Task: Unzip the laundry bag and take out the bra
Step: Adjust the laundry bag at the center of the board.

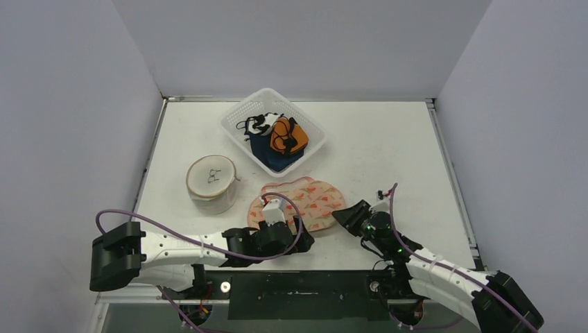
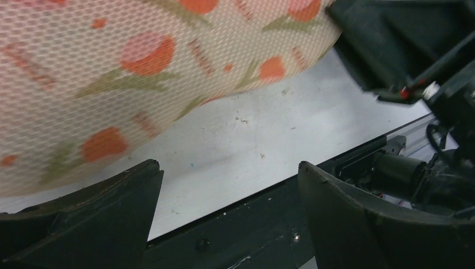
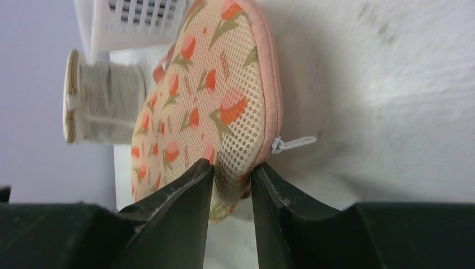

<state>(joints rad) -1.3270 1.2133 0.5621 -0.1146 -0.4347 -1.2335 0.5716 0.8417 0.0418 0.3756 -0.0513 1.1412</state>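
We are seeing the right gripper [image 3: 232, 166] straddling the near edge of the laundry bag [image 3: 215, 95] beside its zipper pull [image 3: 294, 144]. The left gripper [image 2: 228, 167] is gaping, unloaded, just beside it. Beyond are sitting a round mesh pouch [image 1: 211, 182], left, and a basket [image 1: 243, 107] of clothes [image 1: 281, 142].

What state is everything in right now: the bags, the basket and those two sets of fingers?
laundry bag: right end off table, zip closed
zipper pull: untouched
left fingers: open, empty
right fingers: partly open around laundry bag's edge
basket: holds clothes
round mesh bag: upright, untouched
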